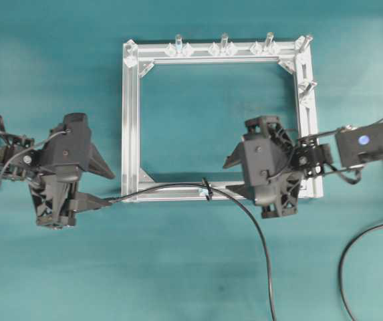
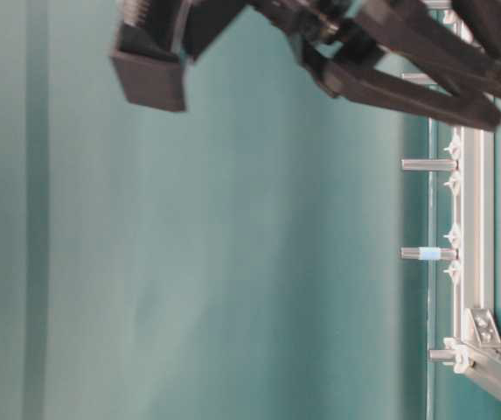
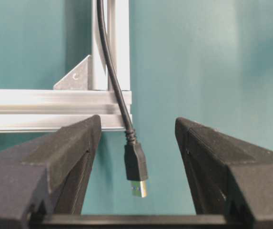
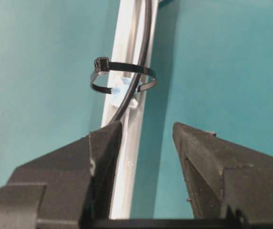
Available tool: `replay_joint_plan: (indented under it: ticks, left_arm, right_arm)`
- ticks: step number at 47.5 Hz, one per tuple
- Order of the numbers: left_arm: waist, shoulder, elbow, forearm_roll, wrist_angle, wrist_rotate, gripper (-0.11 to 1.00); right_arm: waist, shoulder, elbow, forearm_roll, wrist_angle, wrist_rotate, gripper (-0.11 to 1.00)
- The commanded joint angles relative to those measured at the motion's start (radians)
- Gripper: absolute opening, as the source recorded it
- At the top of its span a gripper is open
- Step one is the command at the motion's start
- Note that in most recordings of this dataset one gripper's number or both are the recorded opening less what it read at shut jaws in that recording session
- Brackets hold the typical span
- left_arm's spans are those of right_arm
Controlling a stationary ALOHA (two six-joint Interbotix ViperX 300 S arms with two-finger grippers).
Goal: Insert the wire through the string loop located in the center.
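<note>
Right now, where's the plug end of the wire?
In the left wrist view the wire's plug lies between the open left gripper fingers, untouched, just past the aluminium frame corner.

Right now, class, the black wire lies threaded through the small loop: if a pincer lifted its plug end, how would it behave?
The wire would probably flop and trail, since it lies in loose curves. Its plug looks rigid, likely the easier grip. Pulling might drag on the string loop, which encircles it.
</note>
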Motion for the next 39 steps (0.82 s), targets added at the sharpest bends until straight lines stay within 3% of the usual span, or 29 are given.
replay_joint_plan:
  ticks: [1, 16, 39]
  left_arm:
    - [0.005, -0.04, -0.009, 0.003, -0.006, 0.028, 0.64]
    - [0.021, -0.164, 0.043, 0.003, -0.005, 0.043, 0.64]
    - [0.063, -0.492, 0.175, 0.003, -0.015, 0.046, 0.64]
  right_arm:
    - [0.002, -0.061, -0.006, 0.0, 0.023, 0.0, 0.5]
    - [0.002, -0.149, 0.003, -0.005, 0.103, -0.002, 0.5]
    - [0.002, -0.275, 0.06, -0.005, 0.092, 0.0, 0.5]
